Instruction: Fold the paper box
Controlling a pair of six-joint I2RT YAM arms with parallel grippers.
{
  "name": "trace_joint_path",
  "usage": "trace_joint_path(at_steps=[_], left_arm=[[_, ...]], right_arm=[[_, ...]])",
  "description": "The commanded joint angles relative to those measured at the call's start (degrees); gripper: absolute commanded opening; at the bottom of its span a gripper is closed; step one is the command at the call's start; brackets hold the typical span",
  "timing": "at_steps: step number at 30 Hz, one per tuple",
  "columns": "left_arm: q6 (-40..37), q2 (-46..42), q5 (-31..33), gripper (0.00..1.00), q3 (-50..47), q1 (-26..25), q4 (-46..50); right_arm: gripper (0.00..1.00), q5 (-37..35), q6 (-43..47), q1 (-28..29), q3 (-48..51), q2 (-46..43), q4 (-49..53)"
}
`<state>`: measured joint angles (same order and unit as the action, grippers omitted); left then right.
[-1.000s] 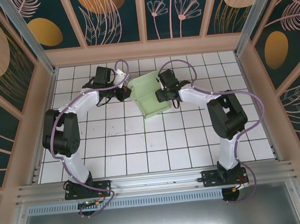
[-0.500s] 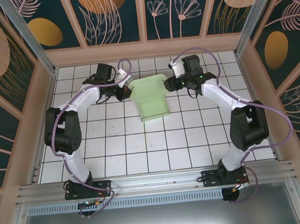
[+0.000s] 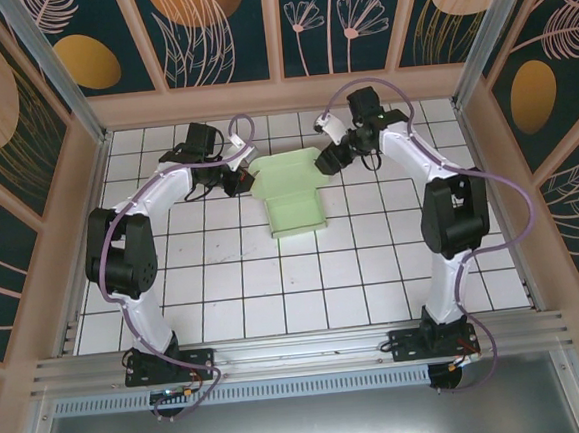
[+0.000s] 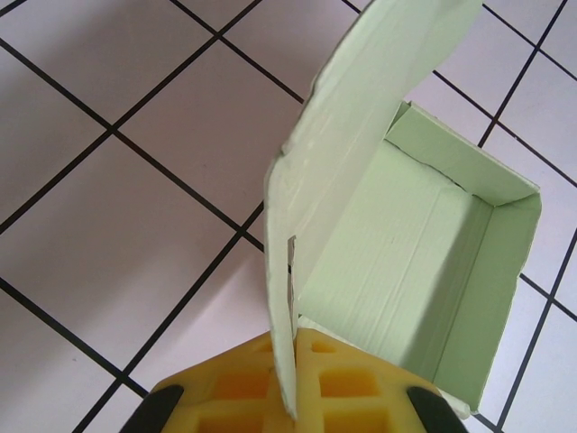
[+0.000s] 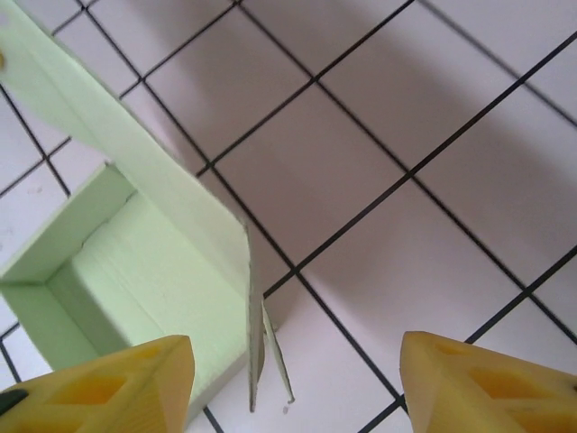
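Compared with a second ago, the right arm has lifted off the tray and swung toward the far wall, so the right gripper (image 3: pixel 327 160) now sits just beside the far right corner of the paper box (image 3: pixel 294 204) instead of over its right side. The box itself lies squarer to the tile lines, and the left arm is in much the same pose. The left gripper (image 3: pixel 239 180) is pressed together on the box's left flap; in the left wrist view the thin card edge runs straight down between its yellow pads (image 4: pixel 236 383). The right gripper's yellow fingers (image 5: pixel 108 383) stand spread wide and pinch nothing, with the box's corner and a loose tab between them, nearer the left one. The box is pale mint-green card, matte and faintly ribbed inside, a shallow open tray with upright walls and a raised lid panel, resting on the white, black-gridded table (image 3: pixel 305 285) near its far centre.
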<state>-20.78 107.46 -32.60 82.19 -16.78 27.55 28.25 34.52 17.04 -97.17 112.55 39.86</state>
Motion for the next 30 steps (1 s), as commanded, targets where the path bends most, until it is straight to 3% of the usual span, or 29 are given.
trace_joint_path(at_steps=[1, 7, 14, 17, 20, 25, 30], left_arm=[[-1.65, 1.31, -0.95, 0.0, 0.86, 0.32, 3.46], [-1.64, 1.72, -1.46, 0.0, 1.15, 0.29, 3.75], [-1.99, 2.2, -1.6, 0.0, 1.74, 0.3, 4.23], [-2.08, 2.34, -1.71, 0.0, 1.69, 0.29, 4.43], [-2.08, 2.45, -1.75, 0.0, 1.7, 0.34, 4.39], [-1.92, 2.65, -2.57, 0.0, 2.18, 0.31, 4.44], [-1.99, 2.46, -2.21, 0.0, 2.09, 0.33, 4.51]], right_arm=[[0.53, 3.08, 5.67, -1.1, -5.31, 2.88, 8.65], [0.32, 3.31, 6.43, -1.12, -8.89, 5.99, 10.67], [0.31, 3.57, 7.83, -0.2, -12.03, 8.37, 13.61], [0.24, 3.01, 7.94, -0.18, -12.66, 8.89, 14.02], [0.24, 2.82, 8.18, 0.05, -13.07, 9.06, 14.41], [0.16, 1.81, 8.88, 0.88, -12.61, 8.96, 13.92], [0.0, 1.39, 8.98, 0.95, -12.42, 8.54, 13.77]])
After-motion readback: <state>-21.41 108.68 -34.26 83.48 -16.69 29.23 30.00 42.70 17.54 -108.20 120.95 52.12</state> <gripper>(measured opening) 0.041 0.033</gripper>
